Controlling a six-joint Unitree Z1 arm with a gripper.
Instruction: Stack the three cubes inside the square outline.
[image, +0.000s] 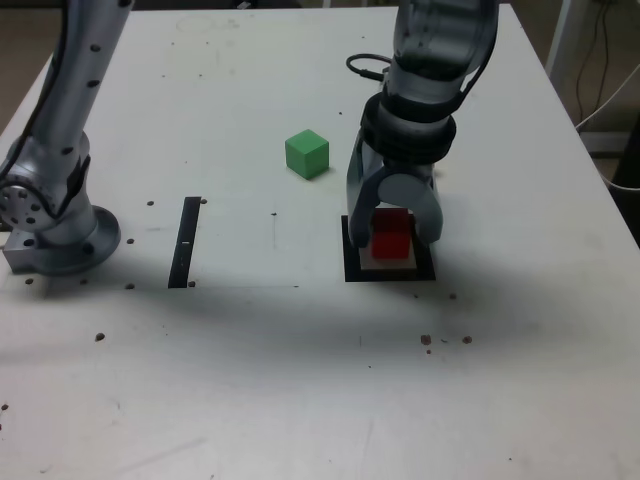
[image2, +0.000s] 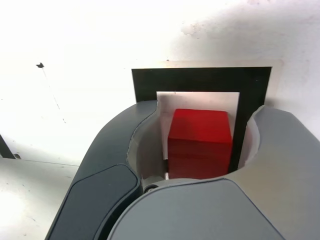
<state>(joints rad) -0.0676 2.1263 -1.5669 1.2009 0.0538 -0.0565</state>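
The white table (image: 300, 350) is matte, scuffed and dotted with small dark specks, most of them toward six o'clock in the exterior view; a narrow black strip (image: 185, 242) lies at about nine o'clock from the centre. Beyond the far edge at two o'clock — a white frame and hanging cables (image: 600, 60). The gripper (image: 397, 225) points down over the square outline (image2: 200, 80), jaws parted with a gap either side of the red cube (image2: 200, 142), which sits on the white centre — not gripped. The green cube (image: 307, 154) rests at eleven o'clock from the outline, well apart.
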